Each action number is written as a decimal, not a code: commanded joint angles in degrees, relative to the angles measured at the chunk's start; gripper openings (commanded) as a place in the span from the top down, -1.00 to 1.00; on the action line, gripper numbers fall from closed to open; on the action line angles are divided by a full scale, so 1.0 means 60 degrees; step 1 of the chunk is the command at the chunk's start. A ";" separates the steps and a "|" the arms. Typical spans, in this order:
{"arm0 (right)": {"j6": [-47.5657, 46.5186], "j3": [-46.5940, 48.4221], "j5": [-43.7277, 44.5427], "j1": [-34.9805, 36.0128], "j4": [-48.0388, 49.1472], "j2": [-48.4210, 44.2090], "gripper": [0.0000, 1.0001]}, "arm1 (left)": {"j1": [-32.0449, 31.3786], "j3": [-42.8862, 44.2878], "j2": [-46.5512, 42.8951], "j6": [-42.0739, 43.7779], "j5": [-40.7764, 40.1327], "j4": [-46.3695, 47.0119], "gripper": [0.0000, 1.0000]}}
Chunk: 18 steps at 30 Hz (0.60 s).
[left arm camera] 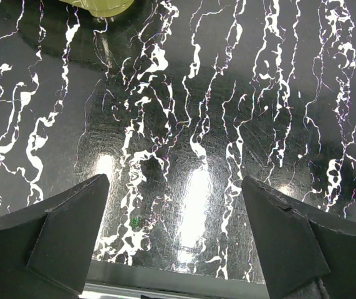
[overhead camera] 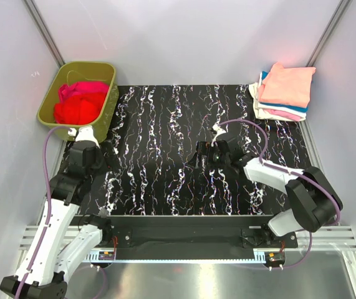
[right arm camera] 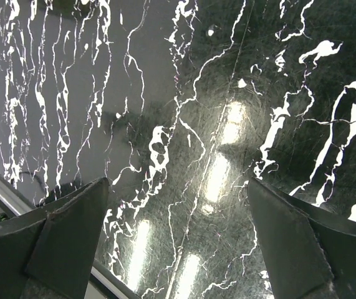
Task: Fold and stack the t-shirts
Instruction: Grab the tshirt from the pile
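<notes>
A bright red t-shirt (overhead camera: 78, 109) and a magenta-pink one (overhead camera: 81, 88) lie crumpled in the olive-green tub (overhead camera: 106, 112) at the back left. A stack of folded t-shirts (overhead camera: 283, 90), peach on top with pink, white and blue below, sits at the back right. My left gripper (overhead camera: 78, 132) is open and empty just in front of the tub; its fingers (left arm camera: 53, 230) frame bare mat. My right gripper (overhead camera: 197, 154) is open and empty over the middle of the mat (overhead camera: 165, 149); its fingers (right arm camera: 290, 243) hold nothing.
The black marbled mat (left arm camera: 184, 124) covers the table. The tub's rim shows at the top of the left wrist view (left arm camera: 103, 6). A metal rail (overhead camera: 184, 240) runs along the near edge. Grey walls enclose the back and sides.
</notes>
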 commanded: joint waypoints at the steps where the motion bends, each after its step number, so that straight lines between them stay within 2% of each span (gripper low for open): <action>1: -0.0033 0.0104 -0.0045 0.0038 0.0211 -0.0236 -0.99 | 0.0063 0.0014 -0.0091 0.0001 -0.0151 0.0511 -0.89; 18: -0.0047 0.0324 -0.0089 0.0039 0.0035 0.0013 -0.99 | 0.0136 0.0262 0.0186 0.0133 -0.0456 0.0366 -0.93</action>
